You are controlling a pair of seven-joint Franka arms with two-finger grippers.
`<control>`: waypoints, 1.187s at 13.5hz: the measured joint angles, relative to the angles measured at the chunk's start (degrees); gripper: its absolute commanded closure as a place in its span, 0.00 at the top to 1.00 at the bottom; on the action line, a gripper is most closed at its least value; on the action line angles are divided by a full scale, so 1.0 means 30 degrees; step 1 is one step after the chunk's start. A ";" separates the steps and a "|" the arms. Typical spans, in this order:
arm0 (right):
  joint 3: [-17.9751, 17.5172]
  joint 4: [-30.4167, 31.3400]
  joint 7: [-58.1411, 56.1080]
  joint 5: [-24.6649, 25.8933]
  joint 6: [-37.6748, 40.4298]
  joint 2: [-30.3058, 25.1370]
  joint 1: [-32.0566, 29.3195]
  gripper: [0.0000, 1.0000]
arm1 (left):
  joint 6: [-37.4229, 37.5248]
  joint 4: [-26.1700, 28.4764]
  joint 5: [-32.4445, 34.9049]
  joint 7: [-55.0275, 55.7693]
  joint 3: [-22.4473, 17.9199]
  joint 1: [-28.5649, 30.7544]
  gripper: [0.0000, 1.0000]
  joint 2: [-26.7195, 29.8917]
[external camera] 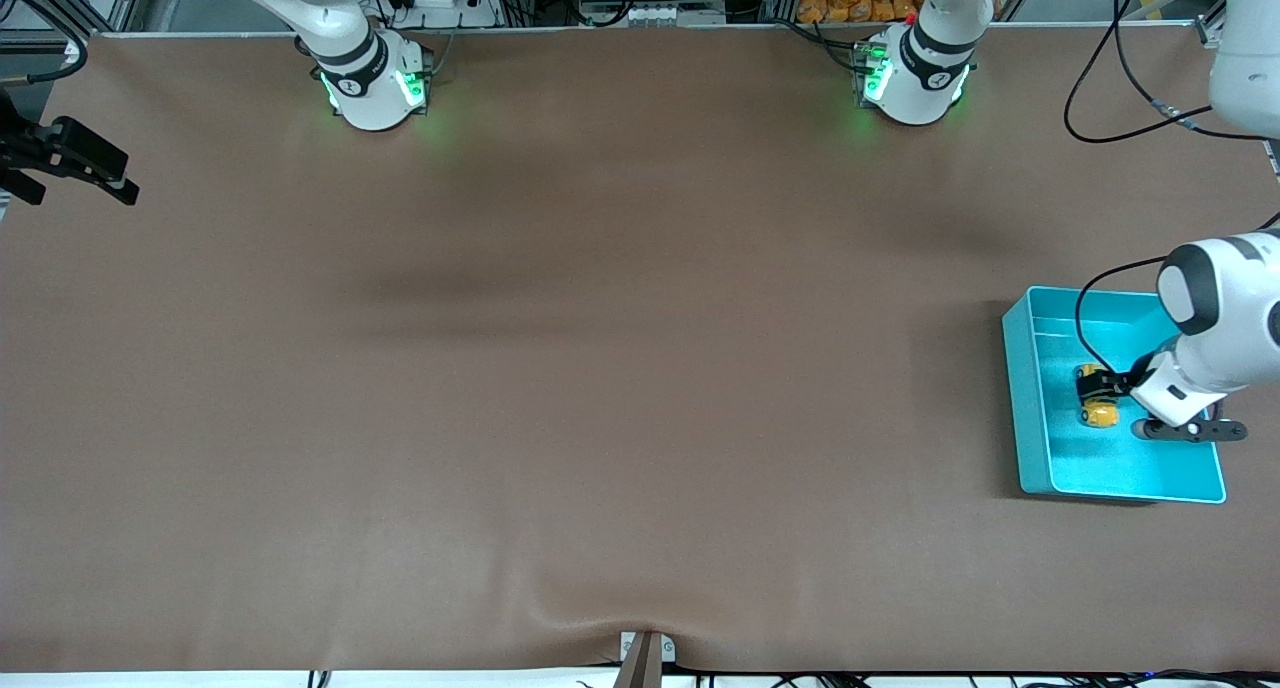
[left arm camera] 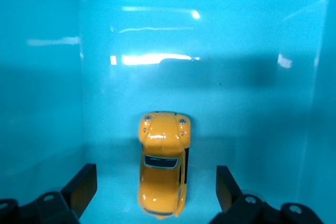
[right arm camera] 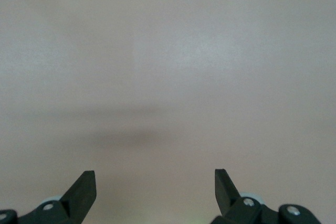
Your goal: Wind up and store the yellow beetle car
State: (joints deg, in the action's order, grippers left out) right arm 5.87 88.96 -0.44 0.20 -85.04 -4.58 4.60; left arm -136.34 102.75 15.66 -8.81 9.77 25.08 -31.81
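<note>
The yellow beetle car [external camera: 1098,405] rests on its wheels on the floor of the turquoise bin [external camera: 1030,408] at the left arm's end of the table. My left gripper [external camera: 1103,383] is down inside the bin, open, with one finger on each side of the car and a gap to each. In the left wrist view the car [left arm camera: 161,174] sits between the open fingers [left arm camera: 84,182] of my left gripper [left arm camera: 156,181], its nose toward a bin wall [left arm camera: 199,30]. My right gripper [external camera: 85,163] waits open and empty over the table's edge at the right arm's end; it also shows in the right wrist view [right arm camera: 155,182].
The brown table mat [external camera: 600,368] spreads between the two arms. The bin's walls stand close around my left gripper. A small grey clamp [external camera: 647,653] sits at the table edge nearest the front camera.
</note>
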 measured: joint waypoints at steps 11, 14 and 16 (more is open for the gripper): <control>0.0027 0.0000 0.0000 0.0002 -0.0006 0.0006 0.0000 1.00 | 0.9831 -0.0215 -0.2732 0.3680 0.2992 -0.1990 1.00 0.8549; 0.0029 0.0000 0.0000 0.0008 -0.0007 0.0007 0.0000 1.00 | 1.1566 -0.0473 -0.3116 0.4886 0.1575 -0.4592 1.00 1.0069; 0.0029 0.0000 0.0000 0.0008 -0.0007 0.0007 0.0000 1.00 | 1.3212 -0.1304 -0.3744 0.4995 0.0340 -0.6060 1.00 1.0339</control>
State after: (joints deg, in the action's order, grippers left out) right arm 5.96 88.96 -0.44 0.22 -85.06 -4.56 4.60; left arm -96.70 98.84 4.43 6.18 10.79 6.90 -0.79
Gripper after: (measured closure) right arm 0.000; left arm 0.000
